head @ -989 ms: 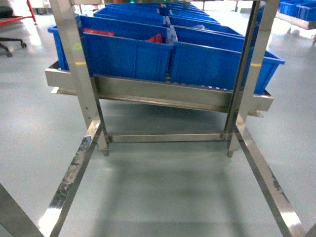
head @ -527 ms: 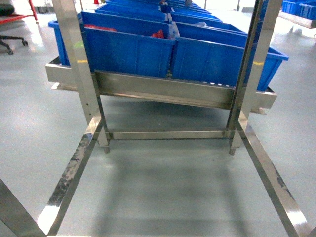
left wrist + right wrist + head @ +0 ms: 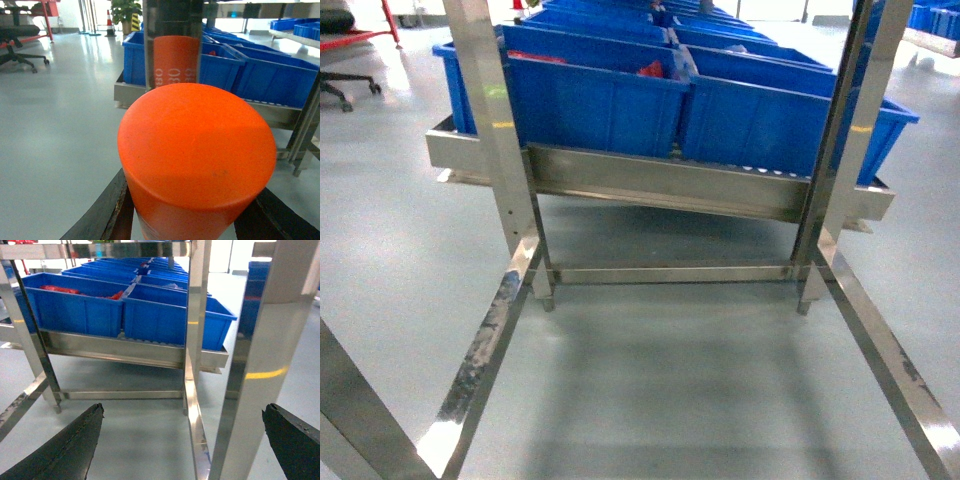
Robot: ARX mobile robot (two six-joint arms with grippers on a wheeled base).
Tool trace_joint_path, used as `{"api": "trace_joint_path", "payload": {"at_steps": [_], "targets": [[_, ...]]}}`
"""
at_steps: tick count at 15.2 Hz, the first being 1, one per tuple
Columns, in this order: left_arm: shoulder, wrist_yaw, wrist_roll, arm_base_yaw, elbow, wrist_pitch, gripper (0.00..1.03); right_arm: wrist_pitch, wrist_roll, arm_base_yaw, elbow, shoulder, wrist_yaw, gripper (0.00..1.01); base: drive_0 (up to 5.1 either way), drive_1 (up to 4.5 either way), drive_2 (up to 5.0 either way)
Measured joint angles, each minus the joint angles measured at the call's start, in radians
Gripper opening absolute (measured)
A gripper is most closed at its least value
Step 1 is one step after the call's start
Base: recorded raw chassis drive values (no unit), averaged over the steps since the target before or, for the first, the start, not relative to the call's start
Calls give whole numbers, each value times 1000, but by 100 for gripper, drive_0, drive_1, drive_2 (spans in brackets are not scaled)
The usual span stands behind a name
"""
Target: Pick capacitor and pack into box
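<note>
Left end effector (image 3: 195,220) grips smooth orange cylinder (image 3: 197,160).

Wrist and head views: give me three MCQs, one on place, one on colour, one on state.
1. The bins sit:
A. on the floor
B. on the rack
C. on a cart

2. The capacitor in the left gripper is:
A. orange
B. green
C. white

3. The right gripper is:
A. shut on a bin
B. open, holding nothing
C. shut on a lid

Key: B, the bins rest on the rack's steel shelf; A, its top and side are orange; B, its fingers stand wide apart with nothing held between them.
</note>
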Motion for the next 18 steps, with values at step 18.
{"api": "trace_joint_path", "payload": {"at_steps": [18], "targets": [[0, -1, 0, 0, 0, 0, 44, 3, 0, 0, 0, 0, -2, 98, -489, 256, 256]]}}
